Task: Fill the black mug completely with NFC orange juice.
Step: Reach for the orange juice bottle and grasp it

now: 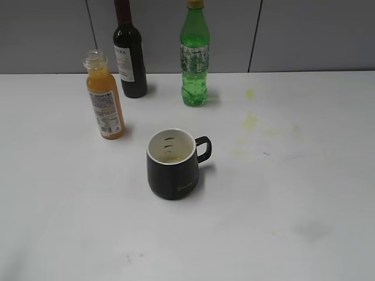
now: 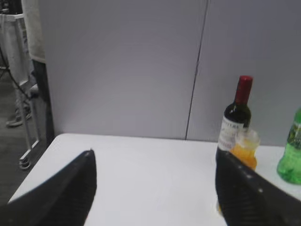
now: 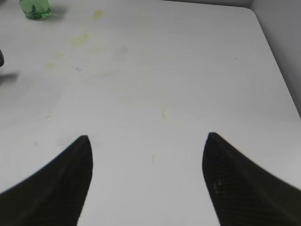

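The black mug (image 1: 173, 164) stands upright mid-table, handle to the right, with a little pale liquid at the bottom of its white inside. The NFC orange juice bottle (image 1: 104, 96) stands uncapped and upright to the mug's far left, mostly full; it also shows in the left wrist view (image 2: 245, 150), partly behind the right finger. My left gripper (image 2: 153, 157) is open and empty over bare table, left of the bottles. My right gripper (image 3: 146, 139) is open and empty above the table's right part. Neither gripper shows in the exterior view.
A dark wine bottle (image 1: 129, 51) and a tall green soda bottle (image 1: 194, 55) stand at the back by the grey wall. Yellowish stains (image 1: 250, 122) mark the table right of the mug. The table's right edge (image 3: 277, 66) shows in the right wrist view.
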Motion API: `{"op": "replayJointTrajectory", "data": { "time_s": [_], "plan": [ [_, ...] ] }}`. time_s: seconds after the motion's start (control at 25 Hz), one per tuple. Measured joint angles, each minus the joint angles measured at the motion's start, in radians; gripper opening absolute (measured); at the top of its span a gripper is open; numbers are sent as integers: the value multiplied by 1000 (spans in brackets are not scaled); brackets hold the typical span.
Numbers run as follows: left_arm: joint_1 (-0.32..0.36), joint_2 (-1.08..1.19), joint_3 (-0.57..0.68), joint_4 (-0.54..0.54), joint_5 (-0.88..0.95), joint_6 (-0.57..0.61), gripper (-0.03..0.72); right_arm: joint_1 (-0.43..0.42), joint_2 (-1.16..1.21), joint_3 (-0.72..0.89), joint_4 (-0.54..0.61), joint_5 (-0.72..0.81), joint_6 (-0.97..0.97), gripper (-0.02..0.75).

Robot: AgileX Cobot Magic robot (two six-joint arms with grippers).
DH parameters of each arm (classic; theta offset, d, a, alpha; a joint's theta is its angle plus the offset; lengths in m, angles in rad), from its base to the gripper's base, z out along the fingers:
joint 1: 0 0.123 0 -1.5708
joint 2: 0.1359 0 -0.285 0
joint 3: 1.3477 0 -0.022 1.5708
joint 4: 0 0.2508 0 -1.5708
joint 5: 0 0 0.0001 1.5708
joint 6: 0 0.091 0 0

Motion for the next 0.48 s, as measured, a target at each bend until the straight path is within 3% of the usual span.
{"op": "replayJointTrajectory", "data": {
  "time_s": [0.24,0.48],
  "plan": [
    [-8,317,99,-23,-495,0,594,0,0,0,0,0,0,554],
    [-81,663,147,-6,-870,0,589,0,0,0,0,0,0,554]
  ]
}}
